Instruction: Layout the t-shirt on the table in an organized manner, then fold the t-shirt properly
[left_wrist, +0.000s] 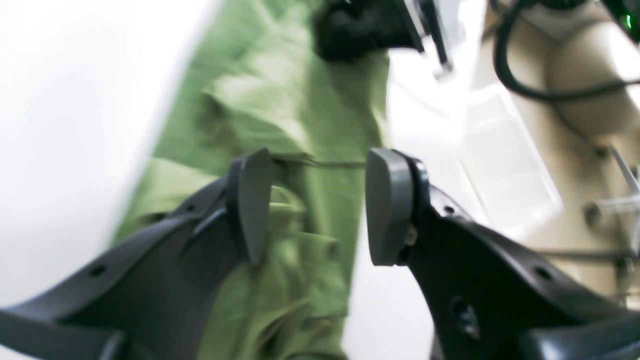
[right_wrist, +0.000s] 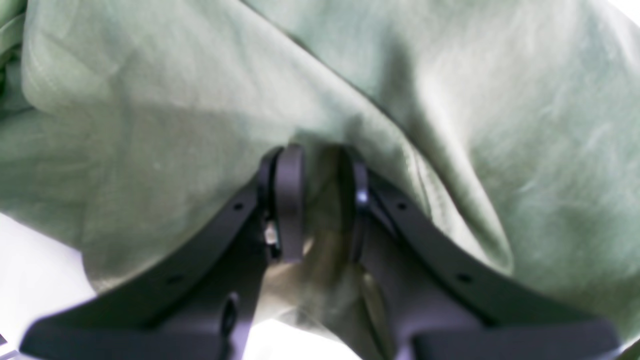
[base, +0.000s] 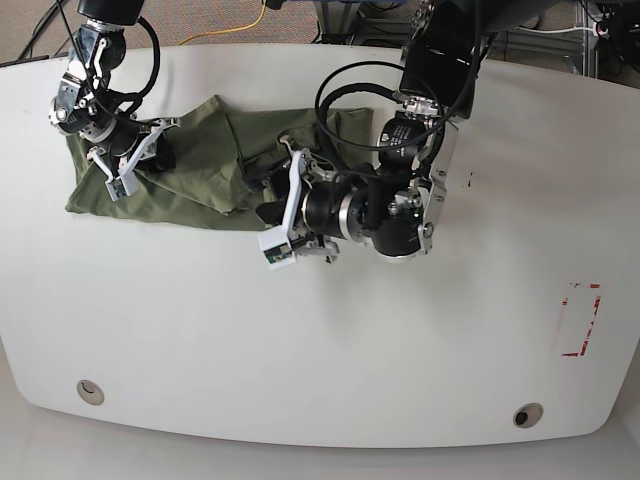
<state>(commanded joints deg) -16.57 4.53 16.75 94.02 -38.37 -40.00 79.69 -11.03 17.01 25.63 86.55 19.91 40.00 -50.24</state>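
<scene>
Our soft, wrinkly olive-green t-shirt (base: 190, 170) lies bunched up on the far left part of the big shiny white tabletop (base: 330, 340). Our right hand (right_wrist: 320, 200) is pinching a fold of the shirt. Our left hand (left_wrist: 317, 210) is spread wide just above the shirt, holding nothing.

Yellow cable (base: 262, 14) and black cables (base: 40, 25) on floor beyond far edge
</scene>
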